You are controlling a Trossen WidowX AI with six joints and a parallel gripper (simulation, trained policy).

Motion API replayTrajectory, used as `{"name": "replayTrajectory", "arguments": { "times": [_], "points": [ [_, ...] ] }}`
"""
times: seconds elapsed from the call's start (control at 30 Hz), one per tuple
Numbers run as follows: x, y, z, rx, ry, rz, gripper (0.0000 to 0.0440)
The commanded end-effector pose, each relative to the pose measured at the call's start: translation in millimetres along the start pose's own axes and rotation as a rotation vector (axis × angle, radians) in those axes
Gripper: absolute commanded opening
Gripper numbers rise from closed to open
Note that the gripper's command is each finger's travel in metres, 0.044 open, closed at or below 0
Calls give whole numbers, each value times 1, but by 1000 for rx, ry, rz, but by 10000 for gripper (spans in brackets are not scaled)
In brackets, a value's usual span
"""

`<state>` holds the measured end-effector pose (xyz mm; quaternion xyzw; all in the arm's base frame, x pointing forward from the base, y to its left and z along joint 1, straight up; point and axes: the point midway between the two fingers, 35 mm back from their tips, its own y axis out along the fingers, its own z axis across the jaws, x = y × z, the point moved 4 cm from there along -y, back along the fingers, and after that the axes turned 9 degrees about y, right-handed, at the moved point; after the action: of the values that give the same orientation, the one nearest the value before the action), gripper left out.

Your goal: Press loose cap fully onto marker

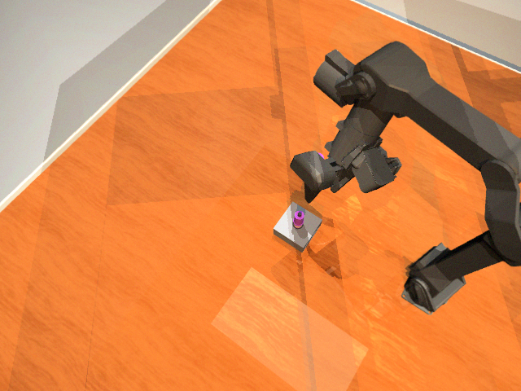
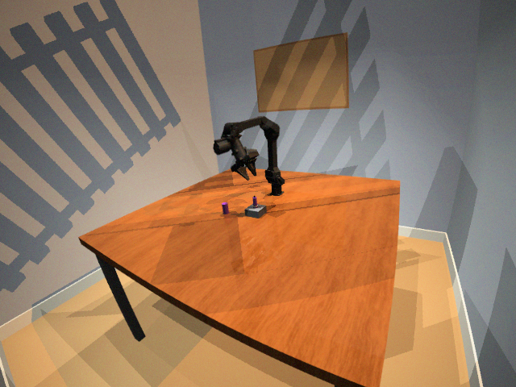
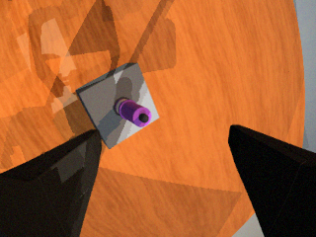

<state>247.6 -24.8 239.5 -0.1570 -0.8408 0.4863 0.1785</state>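
The jaws [image 1: 332,181] [image 2: 251,176] hang wide; best centre them over the cap [image 2: 225,208], beyond their reach, before descending.

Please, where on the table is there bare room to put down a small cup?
Bare wood shows in the exterior view between the holder block and the table's near edge, and right of the block. It is crowded around the block, marker and cap, with the gripper above.
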Motion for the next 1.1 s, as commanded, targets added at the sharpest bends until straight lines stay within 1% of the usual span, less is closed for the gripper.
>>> {"name": "replayTrajectory", "arguments": {
  "times": [0.0,1.07],
  "points": [
    [-11,-2,7,24,23,0,321],
    [-83,7,59,204,141,-7,312]
  ]
}}
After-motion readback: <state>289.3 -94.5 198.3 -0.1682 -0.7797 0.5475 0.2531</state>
